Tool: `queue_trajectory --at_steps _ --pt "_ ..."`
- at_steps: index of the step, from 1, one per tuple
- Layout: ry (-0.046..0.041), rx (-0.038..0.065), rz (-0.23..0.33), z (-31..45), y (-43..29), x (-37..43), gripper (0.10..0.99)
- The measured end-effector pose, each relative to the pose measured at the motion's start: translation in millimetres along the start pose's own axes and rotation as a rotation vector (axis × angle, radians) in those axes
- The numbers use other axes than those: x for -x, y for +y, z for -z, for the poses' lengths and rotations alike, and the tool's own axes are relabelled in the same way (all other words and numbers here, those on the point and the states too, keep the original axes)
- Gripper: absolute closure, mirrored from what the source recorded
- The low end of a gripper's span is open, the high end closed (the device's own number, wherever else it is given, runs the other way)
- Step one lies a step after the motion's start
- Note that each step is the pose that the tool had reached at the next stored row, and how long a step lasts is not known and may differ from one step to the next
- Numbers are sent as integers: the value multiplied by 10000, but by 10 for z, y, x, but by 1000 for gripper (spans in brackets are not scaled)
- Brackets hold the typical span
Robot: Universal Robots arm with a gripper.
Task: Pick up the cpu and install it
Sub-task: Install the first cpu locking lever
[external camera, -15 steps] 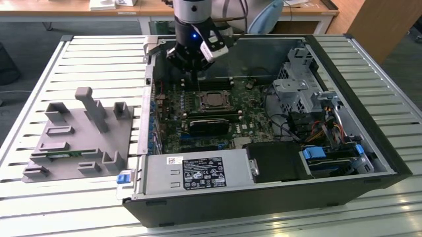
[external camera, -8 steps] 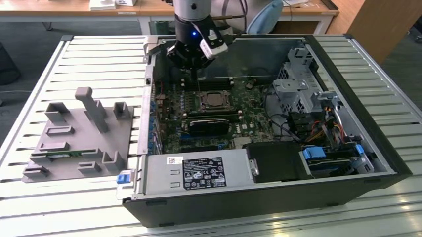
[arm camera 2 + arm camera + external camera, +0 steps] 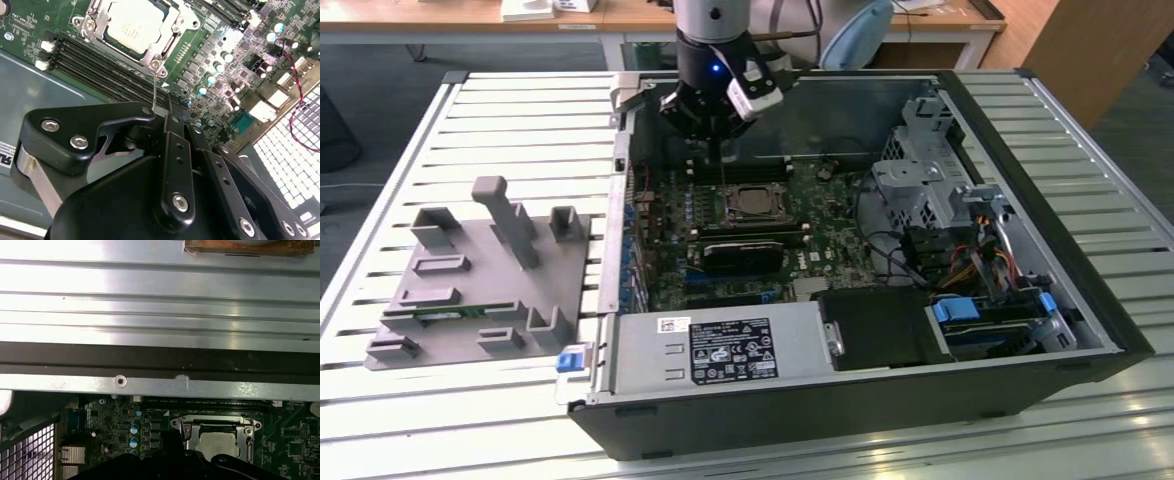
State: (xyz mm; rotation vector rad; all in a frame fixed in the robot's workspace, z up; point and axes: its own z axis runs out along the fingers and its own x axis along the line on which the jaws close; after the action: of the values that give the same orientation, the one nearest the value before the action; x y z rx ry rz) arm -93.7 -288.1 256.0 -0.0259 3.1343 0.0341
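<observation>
Slatted metal desk [image 3: 520, 110] carries an open black computer case [image 3: 1067, 330]. Silver square cpu [image 3: 134, 25] sits in its socket; black hand [image 3: 172, 107] hovers nearby, fingers together, empty. Installation appears incomplete.

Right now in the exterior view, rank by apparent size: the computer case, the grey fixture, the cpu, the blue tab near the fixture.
1. computer case
2. grey fixture
3. cpu
4. blue tab
The last two look close; the tab lies nearer the camera, so that order is unsure.

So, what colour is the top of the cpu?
Pale silver-grey metal; the cpu shows best in the second wrist view.
</observation>
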Motion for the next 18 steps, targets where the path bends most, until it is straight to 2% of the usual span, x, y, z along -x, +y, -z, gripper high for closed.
queue_trajectory --at_steps 18 --pt "0 0 0 -5 -1 63 980"
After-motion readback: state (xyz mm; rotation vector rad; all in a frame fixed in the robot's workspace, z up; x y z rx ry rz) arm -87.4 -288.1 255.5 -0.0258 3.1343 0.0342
